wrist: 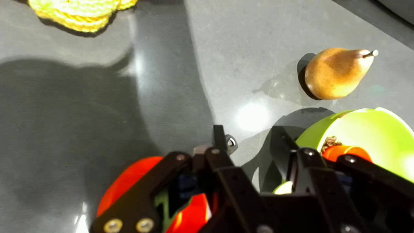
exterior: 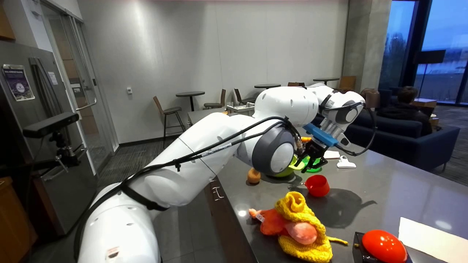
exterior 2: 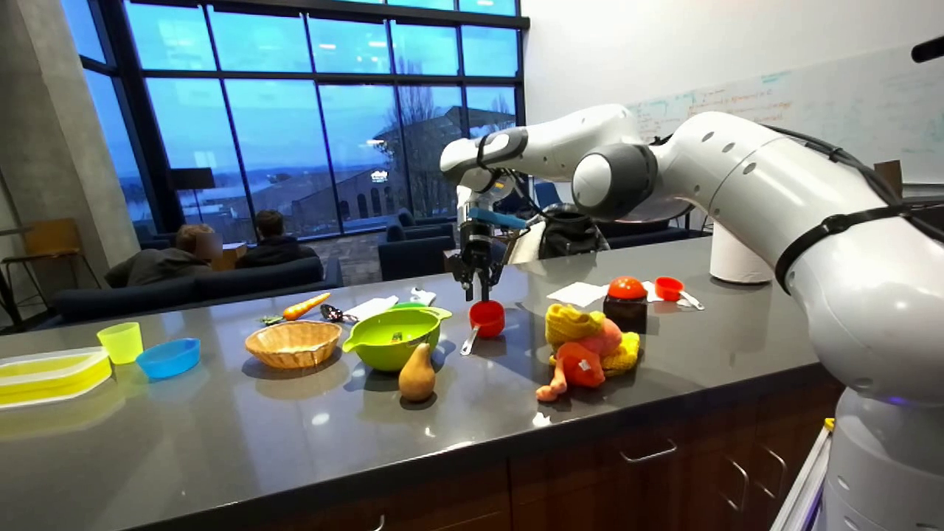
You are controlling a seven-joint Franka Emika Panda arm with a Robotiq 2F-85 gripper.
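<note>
We observed the gripper spread, with nothing pinched, near the red measuring cup, which rested on the counter beside the green bowl. We judged the work unfinished: brown bits and an orange object lay inside the bowl; the cup was ungripped.

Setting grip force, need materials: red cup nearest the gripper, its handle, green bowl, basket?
Red cup: probably plastic, smooth and glossy; bright highlights.
Handle: likely metal; silvery sheen.
Green bowl: likely plastic, semi-gloss; uniform colour, light sheen.
Basket: wicker look, fairly matte; visible weave, though natural or synthetic I can't tell.
</note>
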